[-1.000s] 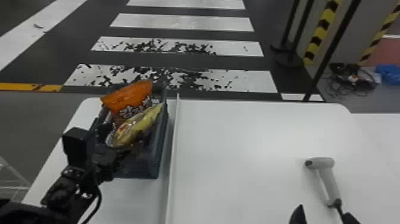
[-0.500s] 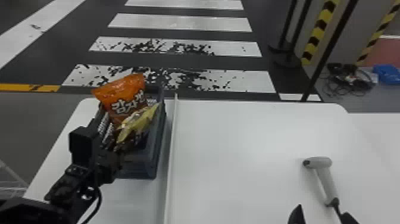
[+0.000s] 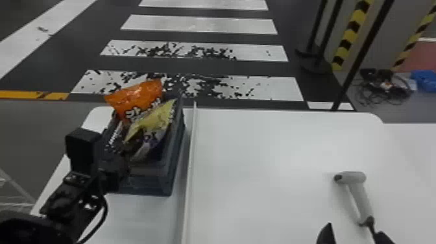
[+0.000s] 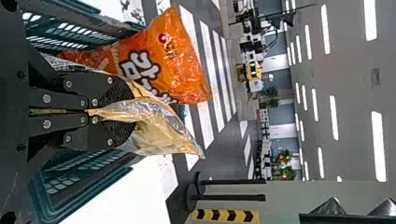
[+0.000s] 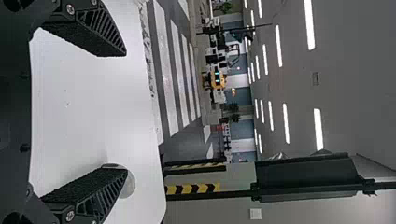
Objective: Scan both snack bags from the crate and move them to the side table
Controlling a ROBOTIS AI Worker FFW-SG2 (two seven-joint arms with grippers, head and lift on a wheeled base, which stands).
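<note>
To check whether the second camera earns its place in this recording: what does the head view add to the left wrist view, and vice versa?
The head view adds the grey handheld scanner lying on the white table, with the right gripper near it, its jaws apart.

The left wrist view adds the left gripper's jaws pinching the yellow-and-silver foil bag, plus the ceiling lights.

Both show that bag, the orange snack bag, the dark plastic crate and the white floor stripes.

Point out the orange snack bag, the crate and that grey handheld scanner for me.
Orange snack bag (image 4: pixel 184 70): left wrist view, on its printed face.
Crate (image 3: pixel 147 186): head view, on its near wall.
Handheld scanner (image 3: pixel 360 199): head view, on its handle.
</note>
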